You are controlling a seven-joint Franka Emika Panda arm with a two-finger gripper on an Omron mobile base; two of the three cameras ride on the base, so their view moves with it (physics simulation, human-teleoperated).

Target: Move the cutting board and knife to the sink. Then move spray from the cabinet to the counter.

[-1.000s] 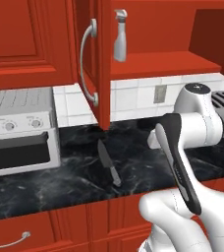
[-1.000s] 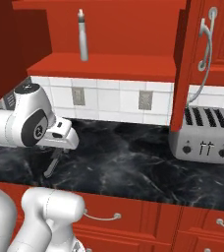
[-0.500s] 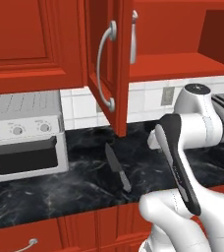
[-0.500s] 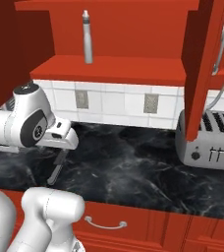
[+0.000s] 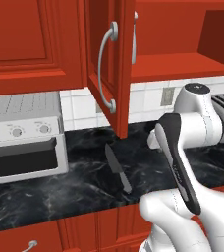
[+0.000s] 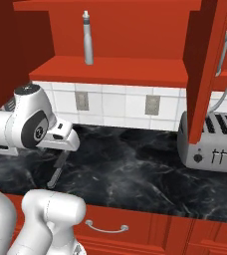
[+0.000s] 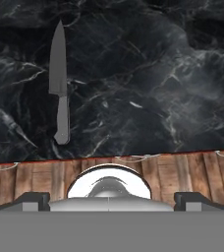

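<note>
Task looks barely begun, judging by how things lie. Knife (image 5: 117,167) lies flat on the counter (image 5: 74,189), blade toward the wall, handle toward the front edge, untouched. Cutting board and sink aren't anywhere I can pick out, so can't say if that part is done. Spray (image 6: 87,38) stands upright on the cabinet (image 6: 110,69) shelf, door swung wide open, so access is ready but the bottle hasn't come down yet.

Gripper (image 7: 109,199) hovers above the counter's front edge w/ jaws spread wide, nothing between them. In the hand view the knife sits up and to the left of the fingertips, well apart, so the hand isn't lined up over it.

Around: toaster oven (image 5: 23,135) on the counter left of the knife, near but not touching. Toaster (image 6: 212,142) far right by the wall, well apart from the knife. Open cabinet door (image 5: 109,64) w/ its long curved handle hangs above the counter just behind the knife; probably the main thing to mind when the arm lifts toward the shelf. Counter near the knife otherwise bare.
</note>
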